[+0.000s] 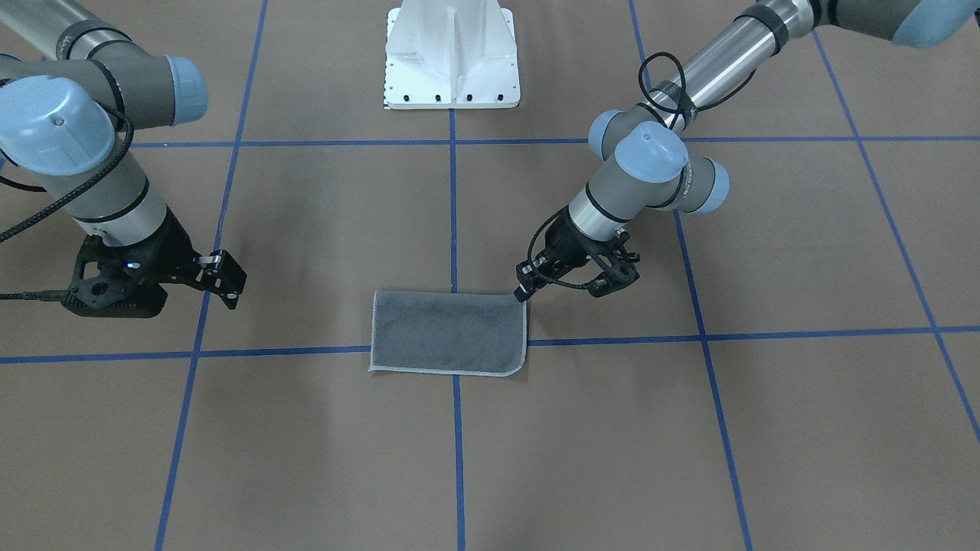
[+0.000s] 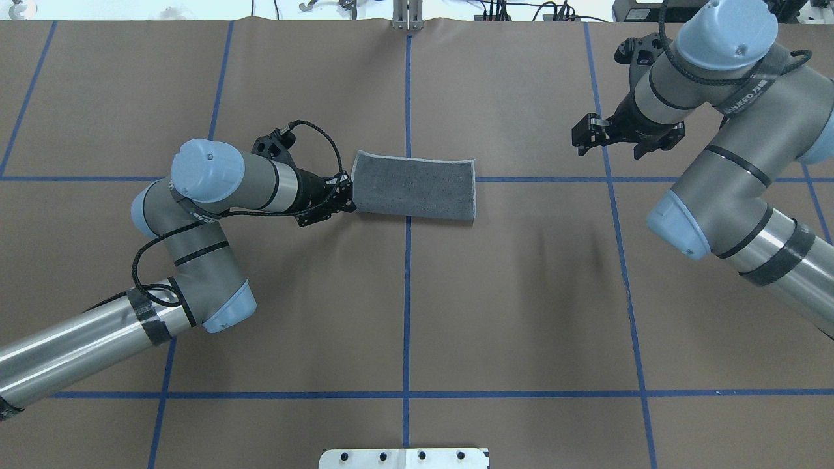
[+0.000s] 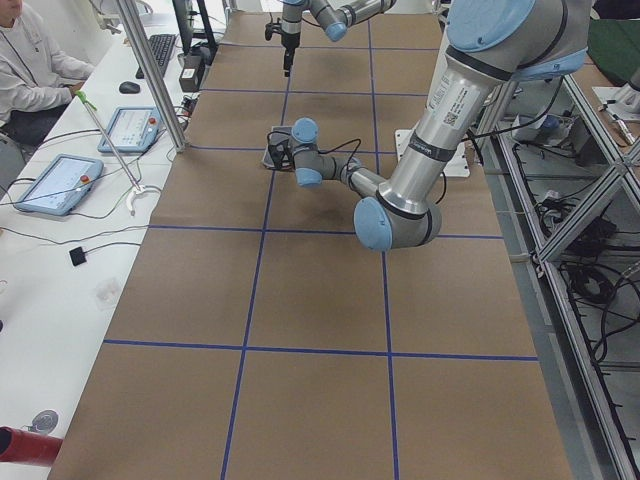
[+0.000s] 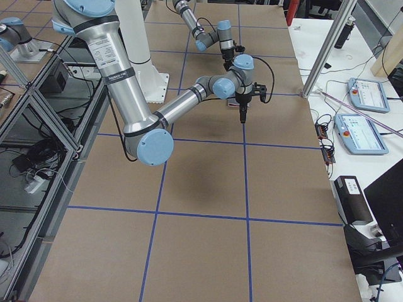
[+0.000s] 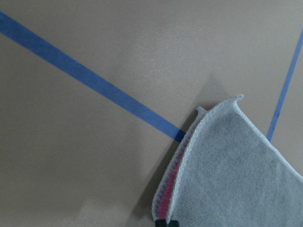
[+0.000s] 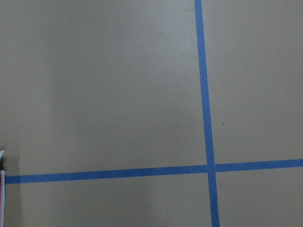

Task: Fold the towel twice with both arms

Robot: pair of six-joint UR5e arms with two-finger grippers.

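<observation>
The towel (image 2: 414,189), folded once, is lying grey-side-up between the middle of the desk (image 2: 521,293) and its edge opposite the robot, left fingers (image 1: 524,291) pinching one corner, right fingers (image 2: 584,133) hovering wide and empty; only the left can move it for now.

Wht base (image 1: 452,53), blue tape grid (image 1: 453,229)

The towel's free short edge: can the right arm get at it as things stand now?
Probably yes. The right gripper hangs open, apart from the towel, and nothing lies on the table between them. The left gripper is at the opposite edge, out of the way.
</observation>
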